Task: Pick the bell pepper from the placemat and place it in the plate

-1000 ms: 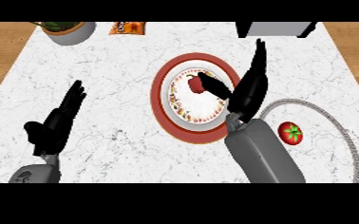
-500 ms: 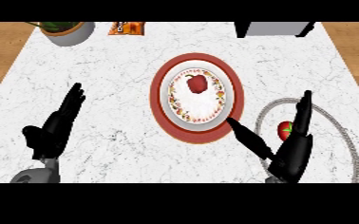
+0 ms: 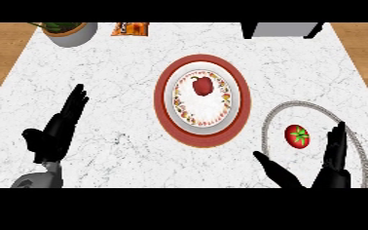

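Observation:
A red bell pepper [image 3: 203, 85] lies in the white plate [image 3: 202, 112] with a patterned rim, towards its far side. The plate stands on a round red placemat [image 3: 238, 108] in the middle of the counter. My right hand [image 3: 325, 170] is open at the lower right edge, fingers straight and thumb spread, well apart from the plate. At the lower left, my left hand [image 3: 59, 130] rests open with its fingers pointing up.
A tomato [image 3: 297, 135] sits inside a grey ring-shaped mat [image 3: 271, 117] at the right, just beyond my right hand. A bowl [image 3: 68, 31] with greens and an orange packet [image 3: 130, 28] stand at the back left, a dark appliance [image 3: 280, 29] at the back right.
My right hand let go of the pepper over the plate and drew back to the lower right edge. The pepper now lies in the plate. The left hand has not moved.

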### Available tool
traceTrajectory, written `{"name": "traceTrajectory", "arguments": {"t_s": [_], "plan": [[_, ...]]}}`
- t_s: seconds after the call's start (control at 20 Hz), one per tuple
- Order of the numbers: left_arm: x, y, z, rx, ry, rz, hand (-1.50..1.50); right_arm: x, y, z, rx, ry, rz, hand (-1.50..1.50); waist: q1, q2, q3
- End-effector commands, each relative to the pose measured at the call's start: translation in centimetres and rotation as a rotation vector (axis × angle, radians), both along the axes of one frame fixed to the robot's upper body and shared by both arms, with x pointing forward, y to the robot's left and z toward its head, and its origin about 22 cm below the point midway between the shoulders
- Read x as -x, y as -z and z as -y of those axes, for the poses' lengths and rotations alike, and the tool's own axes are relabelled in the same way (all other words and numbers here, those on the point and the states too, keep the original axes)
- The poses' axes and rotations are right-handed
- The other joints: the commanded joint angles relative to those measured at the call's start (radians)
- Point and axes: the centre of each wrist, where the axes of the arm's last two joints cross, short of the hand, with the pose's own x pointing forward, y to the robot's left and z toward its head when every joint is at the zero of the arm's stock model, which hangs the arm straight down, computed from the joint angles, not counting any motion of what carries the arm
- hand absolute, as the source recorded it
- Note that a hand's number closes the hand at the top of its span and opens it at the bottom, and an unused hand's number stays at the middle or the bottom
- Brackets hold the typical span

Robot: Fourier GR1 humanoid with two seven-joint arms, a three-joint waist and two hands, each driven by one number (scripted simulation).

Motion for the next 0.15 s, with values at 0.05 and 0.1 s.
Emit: {"name": "traceTrajectory", "arguments": {"t_s": [0.05, 0.1], "plan": [[1.0, 1.9, -0.4, -0.008, 0.002, -0.010, 0.00, 0.2, 2.5, 1.5, -0.006, -0.023, 0.021, -1.50, 0.001, 0.001, -0.001], [0.9, 0.0, -0.7, 0.008, -0.001, -0.003, 0.00, 0.8, 3.3, 3.5, 0.033, 0.026, 0.014, -1.50, 0.001, -0.001, 0.000]]}}
